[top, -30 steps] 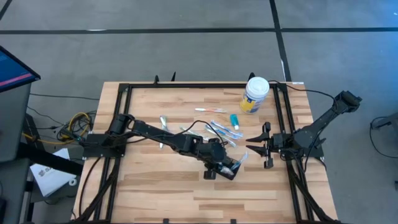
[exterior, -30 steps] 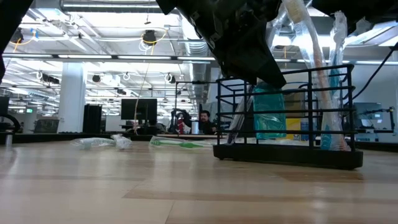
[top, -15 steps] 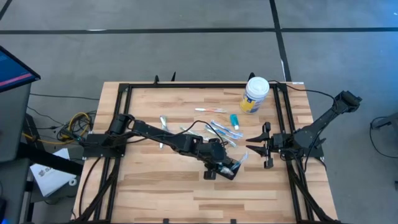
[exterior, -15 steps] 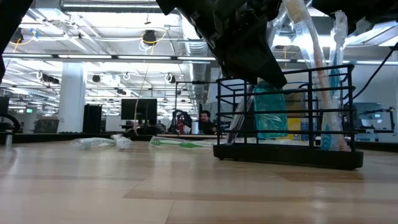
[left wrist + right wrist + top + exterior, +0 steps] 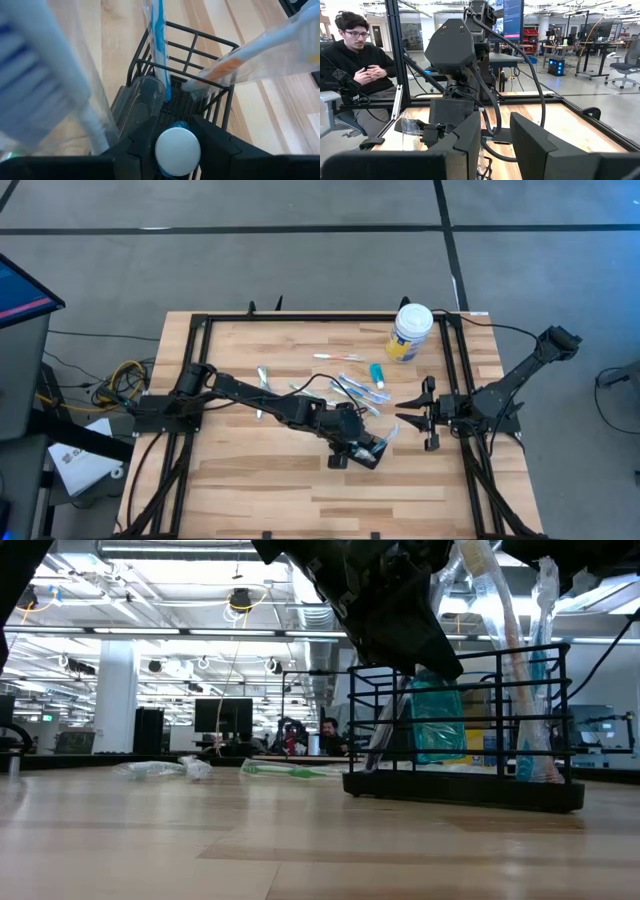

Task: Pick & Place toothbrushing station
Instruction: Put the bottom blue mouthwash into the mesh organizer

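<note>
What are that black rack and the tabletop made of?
The rack looks like thin metal wire with a matte black coating: slim straight bars you can see through. The tabletop looks like pale wood in jointed strips with visible grain and a smooth, slightly glossy finish.

One black wire holder [image 5: 366, 453] stands on one wooden table [image 5: 250, 480]. One white-lidded tub [image 5: 410, 331] sits near the far edge, and one small blue tube [image 5: 377, 374] lies near it. Two robot arms reach over the table. One person [image 5: 357, 75] sits beyond it. Several loose wrapped toothbrushes [image 5: 350, 390] lie on the table.
</note>
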Available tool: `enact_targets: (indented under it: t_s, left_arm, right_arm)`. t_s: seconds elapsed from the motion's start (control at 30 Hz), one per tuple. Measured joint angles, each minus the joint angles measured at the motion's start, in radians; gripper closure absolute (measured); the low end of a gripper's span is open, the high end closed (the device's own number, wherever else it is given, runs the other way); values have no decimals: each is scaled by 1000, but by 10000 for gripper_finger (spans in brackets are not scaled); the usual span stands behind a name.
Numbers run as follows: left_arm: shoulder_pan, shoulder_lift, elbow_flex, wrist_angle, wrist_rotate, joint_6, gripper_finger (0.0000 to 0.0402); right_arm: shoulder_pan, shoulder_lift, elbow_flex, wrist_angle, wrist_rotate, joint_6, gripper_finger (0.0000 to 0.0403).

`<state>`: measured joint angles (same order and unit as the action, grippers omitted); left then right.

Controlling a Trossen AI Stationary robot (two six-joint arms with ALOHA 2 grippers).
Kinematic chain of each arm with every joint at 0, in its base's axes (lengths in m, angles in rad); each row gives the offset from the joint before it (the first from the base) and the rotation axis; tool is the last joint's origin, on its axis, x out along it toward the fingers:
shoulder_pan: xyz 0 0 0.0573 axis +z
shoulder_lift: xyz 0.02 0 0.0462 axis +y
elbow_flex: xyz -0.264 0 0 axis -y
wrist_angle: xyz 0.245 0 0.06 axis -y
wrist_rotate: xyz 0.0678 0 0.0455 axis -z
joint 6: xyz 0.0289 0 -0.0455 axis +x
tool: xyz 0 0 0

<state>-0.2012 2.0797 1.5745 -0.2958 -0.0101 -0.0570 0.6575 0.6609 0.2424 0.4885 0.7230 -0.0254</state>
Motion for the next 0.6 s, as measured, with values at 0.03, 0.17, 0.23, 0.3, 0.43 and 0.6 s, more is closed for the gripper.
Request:
enact_targets:
  t_s: [0.03,0.17,0.23,0.3,0.43,0.6]
  left_arm:
    - [0,0,0,0,0,0,286]
    - [0,0,0,0,0,0,286]
    - [0,0,0,0,0,0,285]
    - [0,0,0,1,0,0,282]
    - [0,0,0,4,0,0,273]
    - [0,0,0,5,0,0,259]
  right_arm:
    - [0,0,0,0,0,0,305]
    - [0,0,0,-2,0,0,305]
    - [0,0,0,-3,0,0,305]
    - [0,0,0,-3,0,0,305]
    - [0,0,0,-3,0,0,305]
    - [0,0,0,-3,0,0,305]
